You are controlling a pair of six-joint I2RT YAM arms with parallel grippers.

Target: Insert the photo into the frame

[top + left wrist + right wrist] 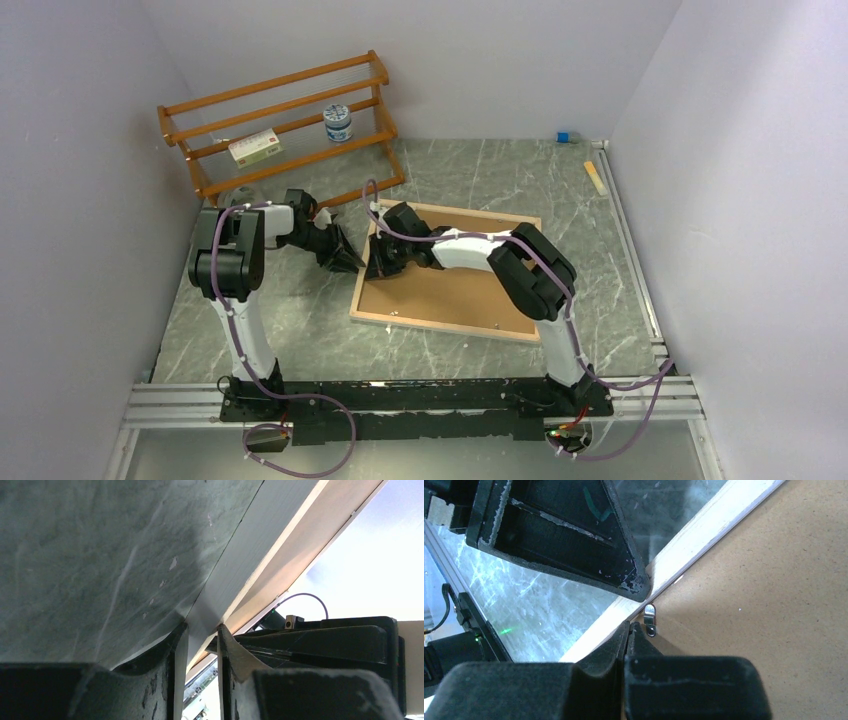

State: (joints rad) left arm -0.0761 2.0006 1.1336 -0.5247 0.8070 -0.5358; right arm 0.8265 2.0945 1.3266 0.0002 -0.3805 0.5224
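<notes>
The frame (pixel 440 327) lay face-down in the mid. of the table (pixel 300 330), brown backing sheet (pixel 450 295) up. Its long axis ran L–R across the arms, a bit skewed. Both grippers met at its left short edge, which ran back-to-front btwn them. No sign of the photo anywhere; it could've been under the backing, couldn't tell.

The left gripper (pixel 200 630) sat at that edge from the table side, jaws only a little apart w/ the whitish rim filling the gap. One finger tip was on the rim's pale wood top. It looked like a pinch on the frame, prob. to steady it.

The right gripper (pixel 626 626) was over the backing, fingers pressed fully together w/ nothing btwn them. Its tip was right at the seam where backing meets rim. A small metal tab (pixel 650 619) sat just beside that tip, on the backing side. Touching or not, too close to call.

I'd guess the coming move turned on that tab. The right arm was the nearer one, and the tab lay just off its closed tip, twd the board's interior. A nudge would prob. need to go along the rim, not across it. Risk: the tip skating off onto the hardboard.
</notes>
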